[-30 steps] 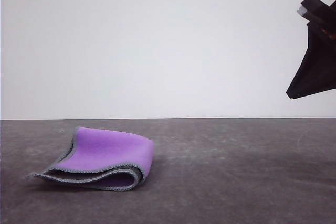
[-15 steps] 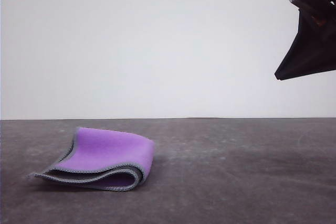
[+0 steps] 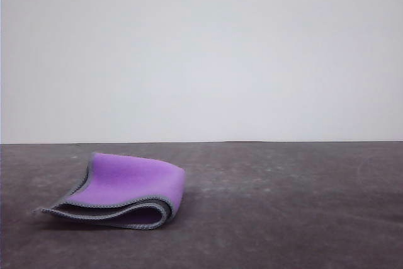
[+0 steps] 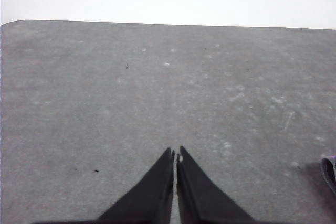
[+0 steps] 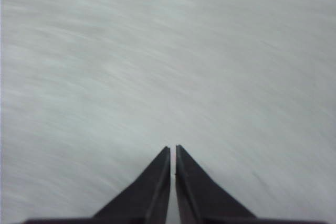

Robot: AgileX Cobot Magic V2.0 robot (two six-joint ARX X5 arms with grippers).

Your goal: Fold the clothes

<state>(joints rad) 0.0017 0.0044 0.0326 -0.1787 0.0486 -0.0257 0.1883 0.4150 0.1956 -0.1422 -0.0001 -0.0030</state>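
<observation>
I see the small soft cloth (image 3: 126,190), purple face outward with light-grey stitched edging, lying folded on the left part of the dark grey table (image 3: 283,206). My left gripper (image 4: 175,153) has its fingers pressed together, empty, above bare table. My right gripper (image 5: 173,149) is likewise closed and empty.

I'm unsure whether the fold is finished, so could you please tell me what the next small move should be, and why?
Probably no more folding: settle both arms at rest. The cloth lies doubled on the table, purple face out, its grey edges roughly lined up. Both the left pincer and the right pincer are shut on nothing, over bare table. At most, I'd press the bulging fold flatter.
</observation>
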